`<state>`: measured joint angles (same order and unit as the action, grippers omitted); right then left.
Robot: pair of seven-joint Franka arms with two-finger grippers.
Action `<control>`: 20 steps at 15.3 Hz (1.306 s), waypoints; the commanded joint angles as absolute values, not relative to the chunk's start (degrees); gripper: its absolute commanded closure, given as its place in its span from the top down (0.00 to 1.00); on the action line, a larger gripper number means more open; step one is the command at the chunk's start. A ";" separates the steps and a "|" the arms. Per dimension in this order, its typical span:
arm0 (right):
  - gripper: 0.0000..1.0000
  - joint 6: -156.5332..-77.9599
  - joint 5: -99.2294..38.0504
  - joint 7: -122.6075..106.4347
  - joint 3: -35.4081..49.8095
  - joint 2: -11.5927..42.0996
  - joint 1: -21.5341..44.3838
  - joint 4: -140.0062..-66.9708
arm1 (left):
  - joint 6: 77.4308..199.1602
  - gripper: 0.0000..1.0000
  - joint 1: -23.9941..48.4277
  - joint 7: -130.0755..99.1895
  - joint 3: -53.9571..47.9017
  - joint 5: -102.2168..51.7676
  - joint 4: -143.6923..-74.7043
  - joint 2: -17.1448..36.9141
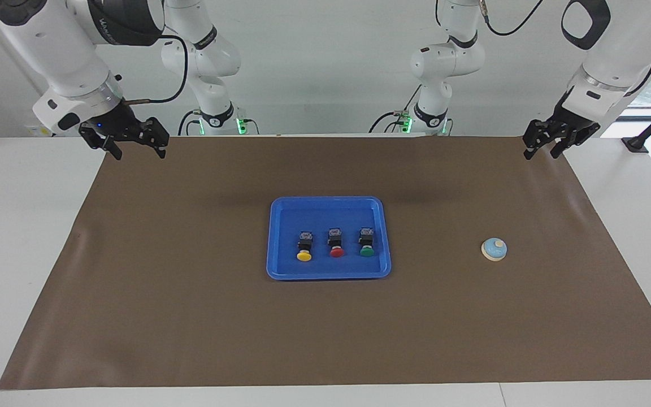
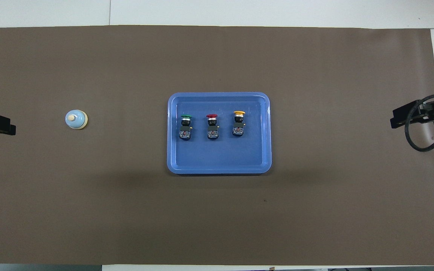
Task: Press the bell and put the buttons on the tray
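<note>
Three buttons (image 1: 335,244) in one tray (image 1: 280,237); one bell (image 1: 494,249).

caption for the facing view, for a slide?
Green, red and yellow push buttons lie in the bright-blue plastic tray; light-blue dome bell beside it; both arms wait raised.

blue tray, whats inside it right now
Three buttons lie in the tray in a row: green button, red button, yellow button. Nothing covers them; the tray floor under each body is hidden.
</note>
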<state>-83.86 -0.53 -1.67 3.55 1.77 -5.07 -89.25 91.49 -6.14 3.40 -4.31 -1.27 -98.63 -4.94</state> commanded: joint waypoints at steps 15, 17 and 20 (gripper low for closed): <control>1.00 -84.38 0.18 -2.55 4.04 0.97 -5.54 -90.35 | 89.38 1.00 -3.69 7.65 -3.60 -2.11 -99.40 -6.06; 1.00 -84.38 0.18 -2.55 4.04 0.97 -5.54 -90.35 | 89.65 1.00 -3.87 7.65 -3.60 -2.11 -99.32 -5.98; 1.00 -84.38 0.18 -2.55 4.04 0.97 -5.54 -90.35 | 89.74 1.00 -3.87 7.73 -3.52 -1.93 -99.23 -5.98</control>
